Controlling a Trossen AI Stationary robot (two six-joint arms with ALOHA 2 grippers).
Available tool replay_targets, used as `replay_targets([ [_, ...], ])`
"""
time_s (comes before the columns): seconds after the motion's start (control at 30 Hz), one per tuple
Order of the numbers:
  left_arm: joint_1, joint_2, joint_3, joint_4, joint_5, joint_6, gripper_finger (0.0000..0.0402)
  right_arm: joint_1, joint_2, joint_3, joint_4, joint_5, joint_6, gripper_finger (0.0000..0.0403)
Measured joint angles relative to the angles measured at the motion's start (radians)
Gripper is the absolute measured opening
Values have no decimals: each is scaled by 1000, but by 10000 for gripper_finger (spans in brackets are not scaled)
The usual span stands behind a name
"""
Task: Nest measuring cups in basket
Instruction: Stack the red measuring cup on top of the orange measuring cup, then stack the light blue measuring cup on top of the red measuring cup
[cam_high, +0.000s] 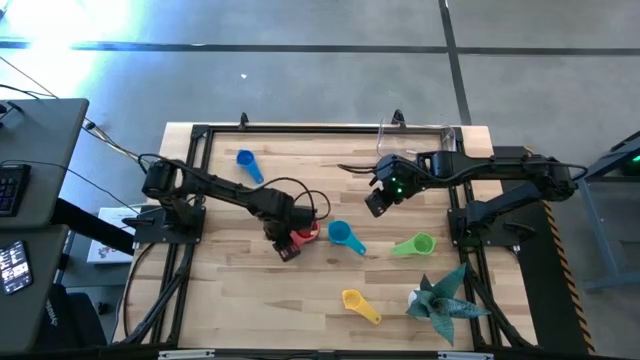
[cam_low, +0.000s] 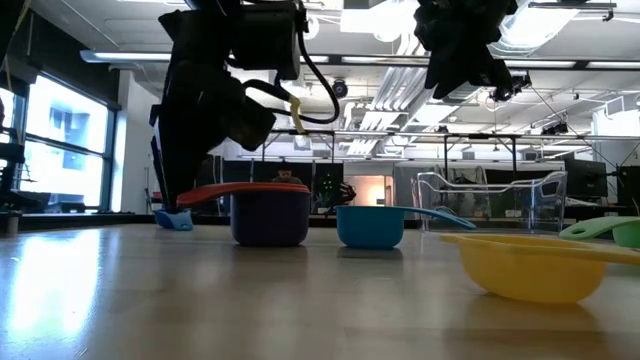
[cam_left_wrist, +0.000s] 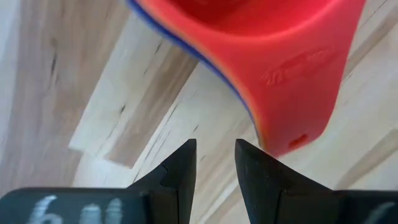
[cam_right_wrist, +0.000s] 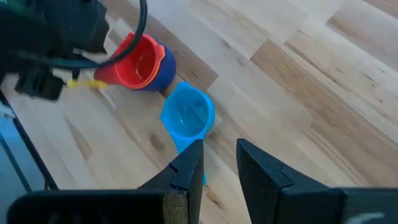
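**Op:** While I hold both arms over the table (cam_high: 230, 300), I note the left gripper (cam_left_wrist: 214, 155) low at the middle, just beside the handle of the red cup (cam_left_wrist: 280, 56); its jaws stand a narrow gap apart, nothing between them; the handle tip lies just off one finger, whether touching I cannot tell.

**Obs:** And that red cup?

**Op:** Seated inside a purple cup (cam_low: 270, 215), both upright on the wood; from the low view the red rim and handle lie flat across the purple one's top.

**Obs:** Right side?

**Op:** Right gripper (cam_right_wrist: 219, 155) raised above the table's far half, jaws slightly apart, holding nothing; the teal cup (cam_right_wrist: 188, 115) sits below it on the wood, just beside the red-and-purple pair.

**Obs:** Remaining cups?

**Op:** Blue cup (cam_high: 247, 162) toward the far left, well apart from the others; green cup (cam_high: 418, 244) right of the teal; yellow cup (cam_high: 358, 303) near the front edge; orange I cannot make out.

**Obs:** Basket?

**Op:** Clear basket (cam_low: 490, 200) at the far right corner, against the black frame (cam_high: 300, 130); I see no cup in it; teal spiky plant (cam_high: 440, 298) at the near right, just right of the yellow cup.
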Motion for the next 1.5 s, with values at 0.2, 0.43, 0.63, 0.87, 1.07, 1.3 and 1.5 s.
replay_targets([
  [0.2, 13, -65, 0, -105, -13, -4, 101, 0, 0, 0, 3, 8, -85, 87],
  [0.43, 28, -183, 0, -172, -125, 44, 101, 0, 0, 0, 43, 13, -90, 87],
  [0.63, 29, -325, 0, -213, -236, 86, 101, 0, 0, 0, 75, 25, -54, 87],
  [0.87, 29, -504, 0, -213, -331, 104, 101, 0, 3, 0, 117, 44, -11, 87],
  [1.07, 29, -635, 0, -216, -420, 121, 101, 0, 50, 0, 208, 36, 13, 88],
  [1.3, 30, -744, 0, -230, -516, 138, 101, 0, 118, 0, 235, -4, 41, 121],
  [1.5, 31, -790, 0, -233, -547, 138, 101, 6, 168, 0, 265, -2, -17, 156],
])
